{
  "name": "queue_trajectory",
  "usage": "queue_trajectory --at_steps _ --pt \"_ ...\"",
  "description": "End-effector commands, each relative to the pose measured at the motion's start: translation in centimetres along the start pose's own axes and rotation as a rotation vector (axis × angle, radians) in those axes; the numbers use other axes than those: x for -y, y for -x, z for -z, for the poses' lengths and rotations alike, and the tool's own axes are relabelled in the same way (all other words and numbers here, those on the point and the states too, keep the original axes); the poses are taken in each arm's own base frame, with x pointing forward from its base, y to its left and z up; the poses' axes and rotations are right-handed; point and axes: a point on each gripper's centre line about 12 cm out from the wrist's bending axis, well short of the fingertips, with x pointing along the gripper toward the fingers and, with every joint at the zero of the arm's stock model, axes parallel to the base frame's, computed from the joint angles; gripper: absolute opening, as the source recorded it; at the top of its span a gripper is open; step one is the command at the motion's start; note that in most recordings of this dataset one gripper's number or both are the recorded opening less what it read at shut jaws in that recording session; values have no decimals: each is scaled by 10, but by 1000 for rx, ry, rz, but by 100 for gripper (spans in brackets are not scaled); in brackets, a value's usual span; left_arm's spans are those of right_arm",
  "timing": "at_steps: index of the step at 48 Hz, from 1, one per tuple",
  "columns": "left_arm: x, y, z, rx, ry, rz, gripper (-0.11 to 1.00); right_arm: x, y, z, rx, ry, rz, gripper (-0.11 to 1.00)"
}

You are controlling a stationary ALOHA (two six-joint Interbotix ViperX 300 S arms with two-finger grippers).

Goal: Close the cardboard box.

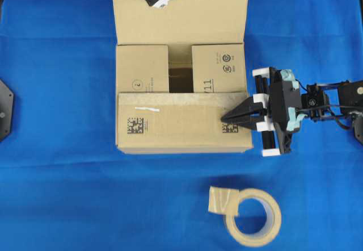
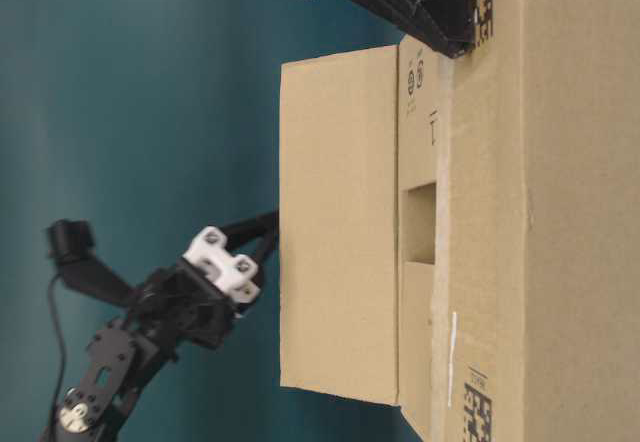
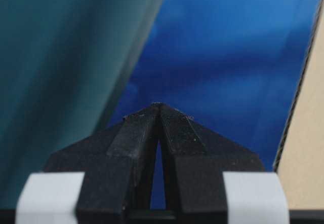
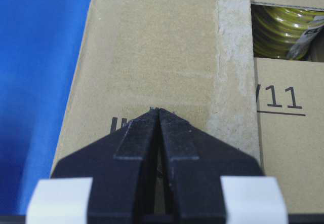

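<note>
The cardboard box (image 1: 182, 72) sits mid-bench on blue cloth – near flap down, far flap still standing. It is likely light and stiff, its flaps hinging easily; a push on the far flap's free edge should suit best. The right pincer (image 1: 224, 117) rests closed on the folded flap; the left pincer (image 1: 163, 2), also closed, is behind the far flap. Legible print: "11".

Cardboard box (image 1: 181, 127) matt corrugated; right claw (image 1: 224, 117) black ribbed plastic.
</note>
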Motion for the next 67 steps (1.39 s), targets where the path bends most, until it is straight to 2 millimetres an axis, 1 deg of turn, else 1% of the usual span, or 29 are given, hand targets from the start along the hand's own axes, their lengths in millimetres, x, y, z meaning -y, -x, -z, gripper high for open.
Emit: queue_trajectory --at_steps 1,9,14,23,34,36,48,55,63,67 --pt "0 3 -10 -1 -2 4 0 -1 -1 -8 27 5 -4 0" --pt "7 3 -9 -24 -6 20 0 -1 -1 -9 29 7 -3 0" --pt "19 5 -13 -13 -21 41 0 0 -1 -8 26 7 0 0" --pt "46 16 -27 19 -62 87 0 1 -1 -9 29 7 2 0" --pt "68 25 -23 -38 -52 134 0 1 -1 -10 29 6 2 0" --pt "74 26 -20 -53 -53 146 0 1 -1 -10 31 7 2 0" --pt "126 39 -2 -100 -87 239 0 1 -1 -11 34 7 3 0" --pt "144 42 15 -134 -80 269 0 1 -1 -11 34 8 2 0" --pt "158 35 45 -174 -44 283 0 1 -1 -12 36 8 2 0" --pt "164 33 54 -167 -24 290 0 1 -2 -13 37 8 2 0"
